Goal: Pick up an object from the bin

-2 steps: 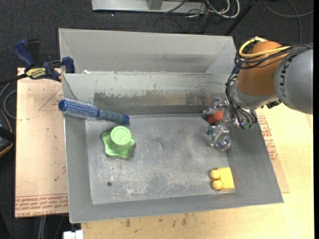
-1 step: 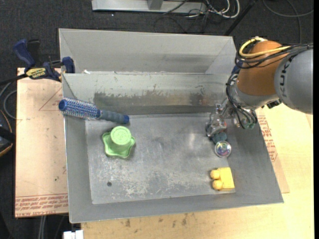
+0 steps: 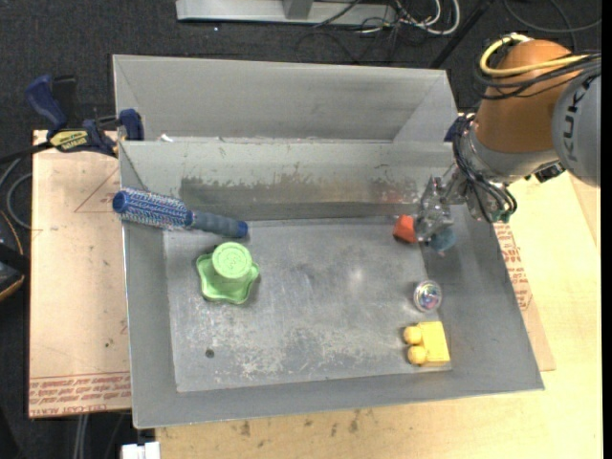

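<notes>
orange-red, a small piece (image 3: 405,229) lies near the bin's (image 3: 306,323) back right corner, just beside the jaws, on the side toward the left wall. the arm (image 3: 521,113) reaches in over the right rim, its wrist low near the back wall. whether the jaws stand parted or closed, i cannot tell.

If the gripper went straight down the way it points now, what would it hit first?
Likely the small blue-grey thing just under the gripper, by the bin's back wall on the right; a small red thing lies close beside. Depth is unclear from this view.
</notes>
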`<state>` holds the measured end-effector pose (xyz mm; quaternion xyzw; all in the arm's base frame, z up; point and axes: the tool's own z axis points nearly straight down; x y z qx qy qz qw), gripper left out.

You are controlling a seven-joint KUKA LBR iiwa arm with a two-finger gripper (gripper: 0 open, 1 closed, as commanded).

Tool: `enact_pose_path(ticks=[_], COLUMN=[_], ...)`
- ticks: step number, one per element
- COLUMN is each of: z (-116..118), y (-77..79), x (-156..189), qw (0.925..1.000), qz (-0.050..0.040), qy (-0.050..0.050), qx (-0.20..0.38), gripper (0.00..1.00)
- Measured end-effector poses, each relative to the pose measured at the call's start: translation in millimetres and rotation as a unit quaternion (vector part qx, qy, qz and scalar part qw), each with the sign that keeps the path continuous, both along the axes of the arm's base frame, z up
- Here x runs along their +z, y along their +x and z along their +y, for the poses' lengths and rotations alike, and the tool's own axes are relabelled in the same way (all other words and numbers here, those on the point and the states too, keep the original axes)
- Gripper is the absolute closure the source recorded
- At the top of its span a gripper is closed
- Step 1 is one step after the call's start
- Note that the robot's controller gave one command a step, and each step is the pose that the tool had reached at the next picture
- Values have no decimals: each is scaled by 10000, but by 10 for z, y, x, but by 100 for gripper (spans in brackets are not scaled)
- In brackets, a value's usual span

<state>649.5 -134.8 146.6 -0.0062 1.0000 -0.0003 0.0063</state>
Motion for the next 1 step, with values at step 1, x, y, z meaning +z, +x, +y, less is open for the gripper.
enact_pose_path(ticks=[1], z=[7], y=[13], x=[11], qw=[10000], qz=[37], qy=[6], qx=[3], gripper=[100])
